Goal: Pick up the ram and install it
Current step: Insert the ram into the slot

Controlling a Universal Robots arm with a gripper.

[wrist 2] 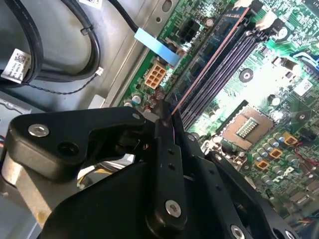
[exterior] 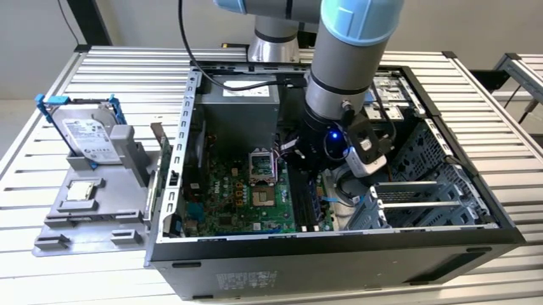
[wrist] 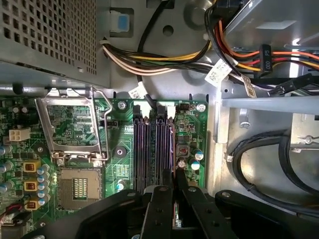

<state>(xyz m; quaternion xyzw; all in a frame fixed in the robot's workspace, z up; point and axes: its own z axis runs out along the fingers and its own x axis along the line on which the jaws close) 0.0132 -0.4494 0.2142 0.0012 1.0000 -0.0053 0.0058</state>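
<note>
Blue, thin-edged ram (wrist 2: pixel 207 64) (seen edge-on over the slots (wrist: pixel 149 149)) pinched in the closed tool (wrist 2: pixel 167 117).

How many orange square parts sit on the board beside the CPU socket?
3, in a line beside the socket in the first wrist view: orange part one, two, three. Others may be hidden.

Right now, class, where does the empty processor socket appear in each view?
Exterior view: processor socket at the motherboard's middle.
Second wrist view: past the gripper holding the ram.
First wrist view: next to its opened metal frame.
Shared landmark: black memory slots alongside it.
</note>
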